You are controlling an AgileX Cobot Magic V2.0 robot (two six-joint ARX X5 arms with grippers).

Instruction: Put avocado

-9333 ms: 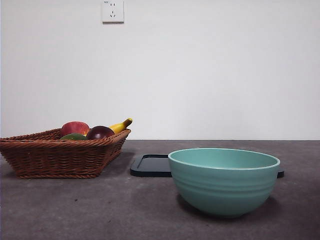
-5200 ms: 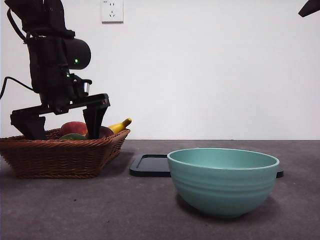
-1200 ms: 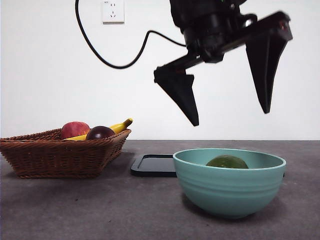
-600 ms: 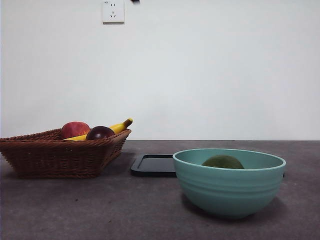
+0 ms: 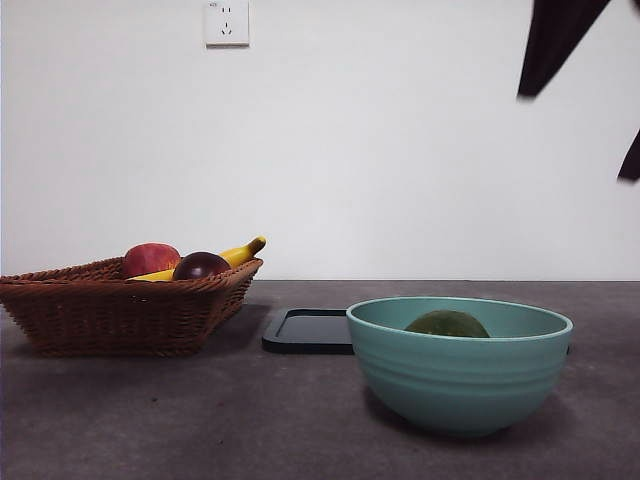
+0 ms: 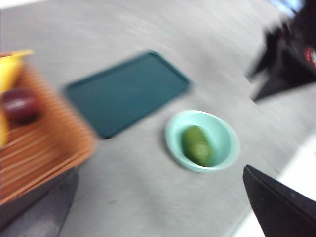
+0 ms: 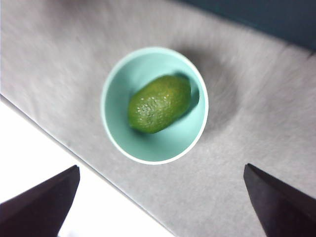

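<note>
The avocado (image 5: 447,323) is dark green and bumpy, and it lies on its side inside the teal bowl (image 5: 460,385), free of any gripper. The right wrist view looks straight down on the avocado (image 7: 159,103) in the bowl (image 7: 106,98); my right gripper (image 7: 160,170) hangs high above it, open and empty. Its black jaw tips show at the top right of the front view, right gripper (image 5: 575,135). My left gripper (image 6: 160,173) is open and empty, far back from the bowl (image 6: 170,133) and the avocado (image 6: 196,145); that view is blurred.
A wicker basket (image 5: 120,300) at the left holds a red apple (image 5: 150,258), a maroon fruit (image 5: 200,265) and a banana (image 5: 240,252). A dark flat tray (image 5: 305,330) lies behind the bowl, between it and the basket.
The open gripper that hung over the bowl earlier went up and out of view. Black jaw tips now enter at the top right. The avocado stays in the bowl.
</note>
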